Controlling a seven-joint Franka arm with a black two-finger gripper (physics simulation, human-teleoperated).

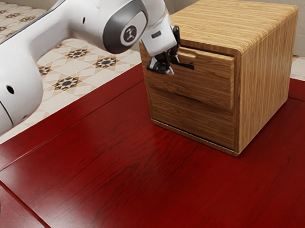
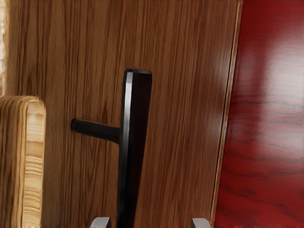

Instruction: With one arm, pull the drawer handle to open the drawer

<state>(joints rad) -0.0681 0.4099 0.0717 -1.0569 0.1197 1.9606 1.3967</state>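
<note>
Looking across the red counter [image 1: 136, 186], you have the wooden cabinet [image 1: 266, 75] standing toward the far side, on the exterior view's right. Its top drawer [image 1: 208, 81] seems to sit a little proud of the lower one, so judge it barely started, if at all. The black handle [image 1: 185, 66] is on that drawer's front, with the hand [image 1: 164, 67] right at it, coming in from the exterior view's left.

You appear to be at the grasp step. Next, close on the bar, then pull straight out, away from the cabinet.

The exterior view gives you the drawer's position. The wrist view gives you the grip: two fingertips [image 2: 100, 222] spread wide, with the bar between them and nearer one, and neither clamping it. It also shows the stem [image 2: 95, 129] joining the bar to the wood.
</note>
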